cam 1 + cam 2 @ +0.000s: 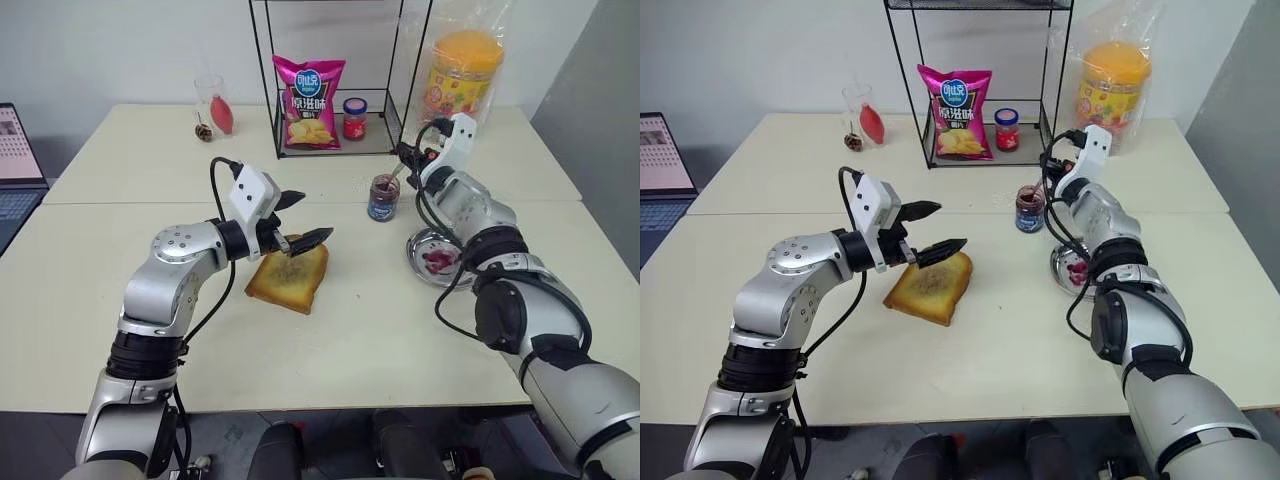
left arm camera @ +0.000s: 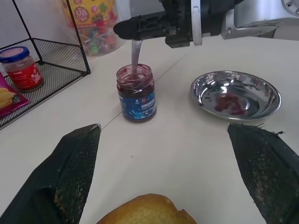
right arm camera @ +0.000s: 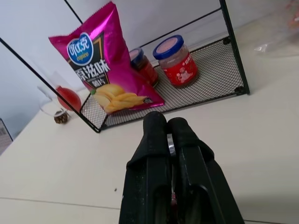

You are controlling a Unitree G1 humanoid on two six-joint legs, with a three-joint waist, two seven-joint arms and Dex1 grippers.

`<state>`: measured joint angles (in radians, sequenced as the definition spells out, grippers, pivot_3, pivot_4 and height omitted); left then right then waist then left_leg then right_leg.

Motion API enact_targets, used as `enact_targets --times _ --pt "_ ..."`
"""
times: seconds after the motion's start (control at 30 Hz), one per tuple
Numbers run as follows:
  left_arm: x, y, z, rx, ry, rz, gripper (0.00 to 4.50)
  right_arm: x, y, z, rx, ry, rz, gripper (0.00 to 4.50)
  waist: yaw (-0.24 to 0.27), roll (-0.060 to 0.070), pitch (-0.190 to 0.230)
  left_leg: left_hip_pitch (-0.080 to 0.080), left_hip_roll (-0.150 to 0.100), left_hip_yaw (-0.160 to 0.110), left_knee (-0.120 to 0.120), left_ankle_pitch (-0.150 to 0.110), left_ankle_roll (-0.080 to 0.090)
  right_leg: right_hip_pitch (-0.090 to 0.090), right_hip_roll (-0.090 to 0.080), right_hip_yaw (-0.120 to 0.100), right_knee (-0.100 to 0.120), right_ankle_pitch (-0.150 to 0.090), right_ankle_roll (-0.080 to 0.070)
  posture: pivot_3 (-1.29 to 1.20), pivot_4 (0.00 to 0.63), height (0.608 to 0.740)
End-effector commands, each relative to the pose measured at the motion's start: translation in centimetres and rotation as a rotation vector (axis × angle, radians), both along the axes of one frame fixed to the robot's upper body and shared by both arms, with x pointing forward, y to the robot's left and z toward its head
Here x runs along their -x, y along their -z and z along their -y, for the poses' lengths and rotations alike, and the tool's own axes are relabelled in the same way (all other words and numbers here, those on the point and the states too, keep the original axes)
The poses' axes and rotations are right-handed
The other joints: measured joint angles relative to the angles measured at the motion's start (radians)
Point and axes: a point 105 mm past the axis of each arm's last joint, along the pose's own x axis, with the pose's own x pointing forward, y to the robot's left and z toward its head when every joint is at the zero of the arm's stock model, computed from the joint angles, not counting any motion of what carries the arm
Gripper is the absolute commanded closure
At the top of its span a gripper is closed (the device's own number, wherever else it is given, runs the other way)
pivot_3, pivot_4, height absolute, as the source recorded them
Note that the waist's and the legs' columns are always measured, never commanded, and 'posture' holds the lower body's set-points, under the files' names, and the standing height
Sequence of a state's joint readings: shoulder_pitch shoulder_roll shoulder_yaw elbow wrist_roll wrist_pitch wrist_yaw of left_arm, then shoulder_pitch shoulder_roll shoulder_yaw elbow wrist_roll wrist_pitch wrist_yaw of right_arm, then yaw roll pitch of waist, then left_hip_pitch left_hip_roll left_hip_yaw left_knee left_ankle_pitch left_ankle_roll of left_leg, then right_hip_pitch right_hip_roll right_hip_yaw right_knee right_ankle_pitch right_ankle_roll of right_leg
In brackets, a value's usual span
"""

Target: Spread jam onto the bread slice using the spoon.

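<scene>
the right gripper (image 2: 128,27) is seen above the open jam jar (image 2: 136,93), its two black fingers pressed together on the thin handle of the spoon (image 2: 135,56), which slants down into the jar's mouth. the bowl of the spoon is hidden below the rim, so it cannot be told whether it touches the jam (image 2: 135,74) inside. more jam is seen as red smears in the round steel dish (image 2: 236,91), which stands just beside the jar on the white table (image 1: 380,330).

the bread slice (image 1: 290,277) lies flat on the table, well apart from the jar; no jam can be made out on its top, though the view is poor there. the left gripper (image 1: 298,220) is held just above the far edge of the slice, its fingers spread wide with nothing between them.
</scene>
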<state>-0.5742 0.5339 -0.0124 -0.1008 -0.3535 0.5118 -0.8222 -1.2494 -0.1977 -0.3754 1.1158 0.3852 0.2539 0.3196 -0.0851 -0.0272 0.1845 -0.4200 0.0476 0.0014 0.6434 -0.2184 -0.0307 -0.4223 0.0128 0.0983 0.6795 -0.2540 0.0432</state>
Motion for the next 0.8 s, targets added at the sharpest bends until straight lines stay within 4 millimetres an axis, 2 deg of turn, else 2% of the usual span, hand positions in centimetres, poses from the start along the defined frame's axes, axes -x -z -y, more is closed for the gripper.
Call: enact_targets --times 0.03,0.4,0.8 --pt "0.0 -1.3 0.2 0.006 0.016 0.056 0.00 -0.2 -2.6 0.5 -0.089 0.022 0.037 4.43 0.000 0.000 0.000 0.000 0.000 0.000 0.000 0.000 0.000 0.000 0.000 0.000 0.000 0.000 0.000 0.00 0.150 0.740" --pt "-0.1 -1.3 0.5 0.006 0.027 0.056 0.00 -0.3 -3.0 1.5 -0.085 0.060 0.048 4.43 -0.002 0.000 0.000 0.000 0.000 0.000 0.000 0.000 0.000 0.000 0.000 0.000 0.000 0.000 0.000 0.00 0.150 0.740" --pt "-0.3 -1.1 0.3 -0.001 0.030 0.053 0.00 -0.4 -2.9 2.1 -0.273 0.083 -0.031 4.43 -0.002 0.000 0.000 0.000 0.000 0.000 0.000 0.000 0.000 0.000 0.000 0.000 0.000 0.000 0.000 0.00 0.150 0.740"
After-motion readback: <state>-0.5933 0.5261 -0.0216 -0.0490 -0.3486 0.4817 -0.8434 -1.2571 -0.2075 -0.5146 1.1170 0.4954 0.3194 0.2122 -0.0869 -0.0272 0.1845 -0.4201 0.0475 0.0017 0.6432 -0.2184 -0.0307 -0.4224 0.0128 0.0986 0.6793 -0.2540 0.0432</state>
